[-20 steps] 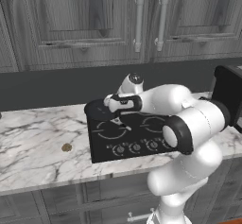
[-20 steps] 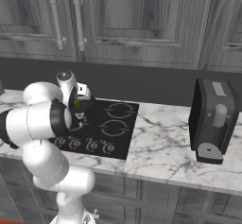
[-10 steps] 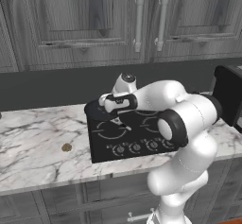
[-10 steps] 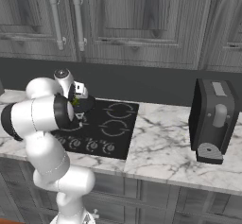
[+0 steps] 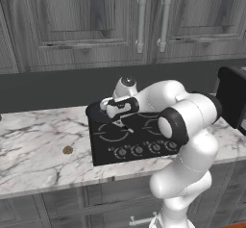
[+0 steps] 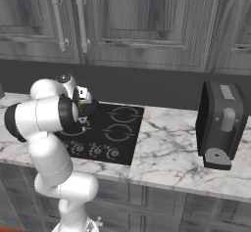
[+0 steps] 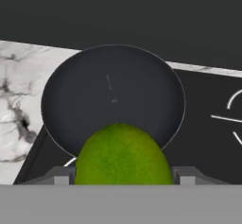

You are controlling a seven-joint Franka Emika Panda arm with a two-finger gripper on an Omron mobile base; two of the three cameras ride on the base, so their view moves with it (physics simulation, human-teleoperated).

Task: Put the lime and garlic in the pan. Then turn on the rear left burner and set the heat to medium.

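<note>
Gripping the small bright green lime (image 7: 122, 154) between its two dark fingers (image 7: 60, 176), the white arm's two-finger gripper (image 7: 121, 176) hangs over the near rim of the round shallow black pan (image 7: 113, 98); the fruit fills the space between the tips, so the claw is clamped on it. In the hand view the lime sits low and centred, overlapping the pan's near edge, and the pan's dark inside holds nothing.

The pan rests at the rear left corner of the flat black glass cooktop (image 5: 129, 138), its far side reaching over the white-and-grey marble counter (image 5: 38, 150). From the left base view the gripper (image 5: 117, 109) is just above the pan (image 5: 98, 110), with the white forearm stretching across the cooktop behind it. From the right base view a speck of the green lime (image 6: 79, 106) shows at the hand, beside the pan (image 6: 90, 108).

The small tan-brown roundish garlic (image 5: 67, 150) lies on the marble well to the left of the cooktop, apart from everything else. A row of small round grey knobs (image 5: 144, 149) runs along the cooktop's front edge. A tall black coffee machine (image 6: 220, 124) stands on the counter to the right, and dark grey wooden cabinets (image 6: 137, 20) hang above.
</note>
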